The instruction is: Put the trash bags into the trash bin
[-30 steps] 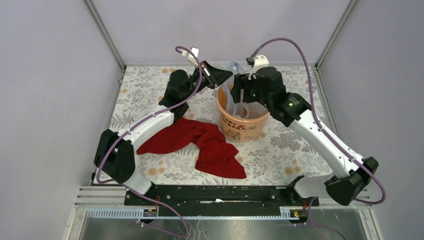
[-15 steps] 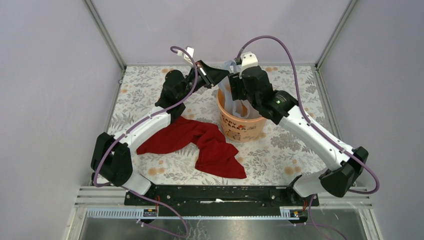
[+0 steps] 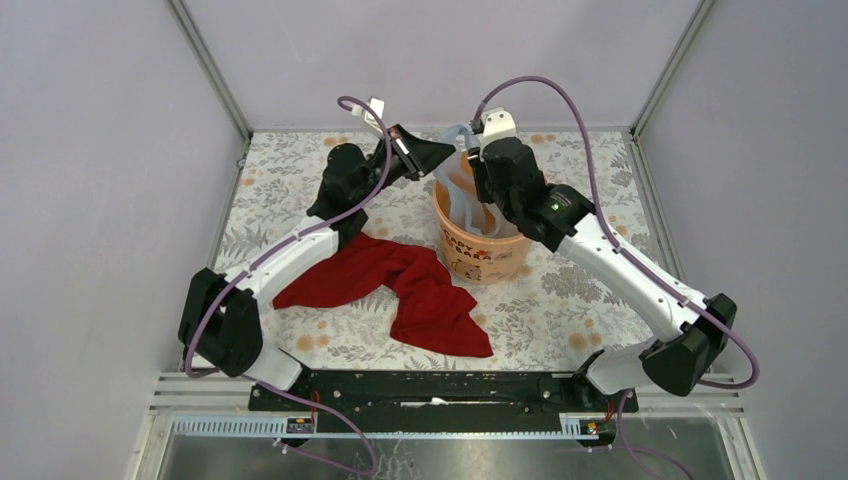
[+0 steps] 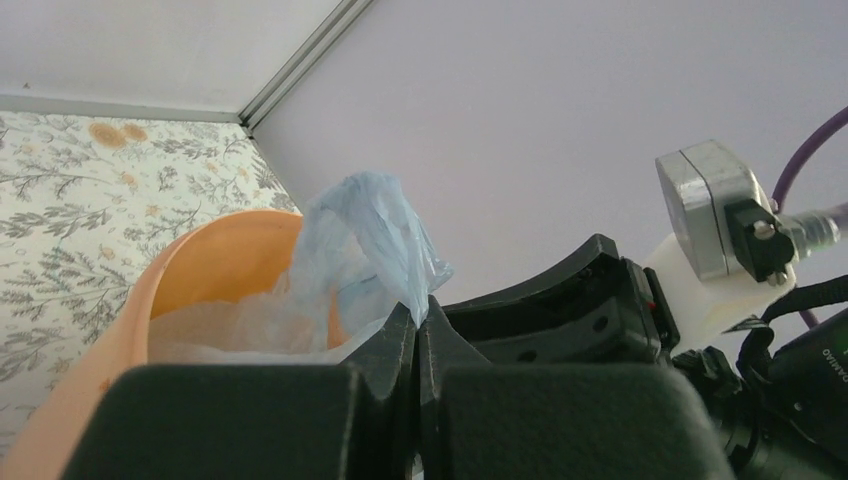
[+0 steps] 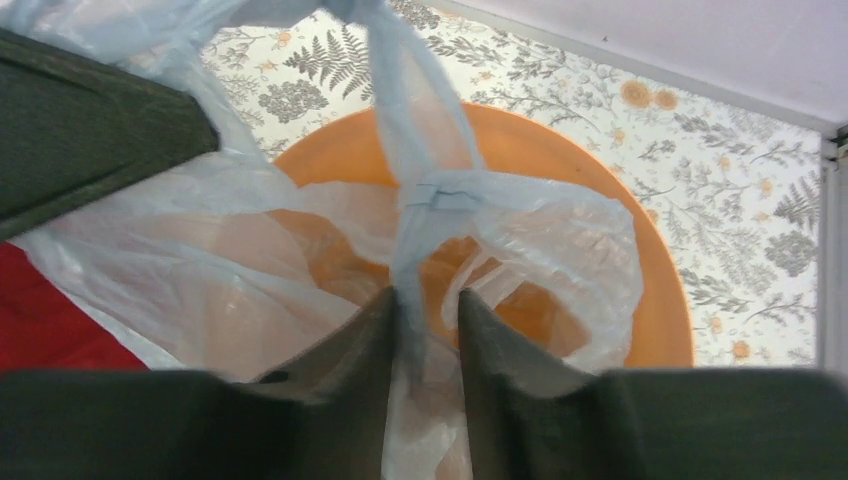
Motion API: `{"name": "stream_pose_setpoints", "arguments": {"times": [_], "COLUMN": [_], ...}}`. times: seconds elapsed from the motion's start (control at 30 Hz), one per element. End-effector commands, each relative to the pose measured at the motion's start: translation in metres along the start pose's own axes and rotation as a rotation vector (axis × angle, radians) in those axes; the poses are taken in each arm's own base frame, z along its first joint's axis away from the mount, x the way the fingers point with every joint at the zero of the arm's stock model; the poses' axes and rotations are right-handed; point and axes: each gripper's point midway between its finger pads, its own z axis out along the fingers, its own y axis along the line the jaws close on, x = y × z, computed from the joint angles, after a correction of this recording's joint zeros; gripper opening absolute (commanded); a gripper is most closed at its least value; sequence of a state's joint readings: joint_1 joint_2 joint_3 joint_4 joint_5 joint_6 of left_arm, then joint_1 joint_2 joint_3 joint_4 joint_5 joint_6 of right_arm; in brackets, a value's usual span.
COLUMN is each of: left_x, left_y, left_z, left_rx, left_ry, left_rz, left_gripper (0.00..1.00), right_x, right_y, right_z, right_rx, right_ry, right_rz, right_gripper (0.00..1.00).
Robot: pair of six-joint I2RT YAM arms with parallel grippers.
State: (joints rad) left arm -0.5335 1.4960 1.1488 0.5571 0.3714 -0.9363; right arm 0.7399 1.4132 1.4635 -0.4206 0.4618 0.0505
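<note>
Left claw [image 4: 416, 318]: clamped shut on the pale-blue trash bag [image 4: 365, 235], which bunches just above its tips. Right claw [image 5: 428, 300]: jaws narrowly parted around a bag strand, and I cannot tell whether they pinch it. Orange bucket [image 5: 655, 300] directly below, bag draped inside.

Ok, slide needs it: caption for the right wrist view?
Right jaws straddle a twisted strip of the trash bag over the orange bin.

Enclosure: plain pale lilac walls [image 3: 100, 200] at left, back and right, with aluminium posts [image 3: 207, 65] in the rear corners. Tabletop [image 3: 560, 310] has a white covering printed with grey ferns and orange flowers. Slotted metal rail [image 3: 200, 388] runs along the near edge. Light even, shadows soft.
</note>
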Motion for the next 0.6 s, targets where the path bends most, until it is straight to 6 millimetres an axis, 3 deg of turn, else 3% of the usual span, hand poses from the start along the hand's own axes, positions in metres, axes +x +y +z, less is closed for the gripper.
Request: {"name": "stream_pose_setpoints", "arguments": {"times": [0.0,0.1,0.23,0.57], "left_x": [-0.022,-0.021,-0.021,0.003], "left_y": [-0.031,-0.034,-0.032,-0.002], "left_z": [-0.019,-0.028,-0.043,-0.081], "left_rx": [0.078,0.078,0.046,-0.078], "left_ry": [-0.057,-0.058,-0.062,-0.041], "left_rz": [0.024,0.015,0.005,-0.014], "left_gripper": [0.00,0.00,0.00,0.00], "right_x": [-0.014,-0.014,-0.012,0.026], "right_y": [-0.019,-0.036,-0.056,-0.098], "right_z": [-0.029,-0.051,-0.076,-0.118], "right_rx": [0.043,0.077,0.117,0.226], "right_ry": [-0.076,-0.125,-0.161,-0.199], "right_rz": [0.056,0.106,0.165,0.292], "right_gripper": [0.24,0.00,0.00,0.00]}}
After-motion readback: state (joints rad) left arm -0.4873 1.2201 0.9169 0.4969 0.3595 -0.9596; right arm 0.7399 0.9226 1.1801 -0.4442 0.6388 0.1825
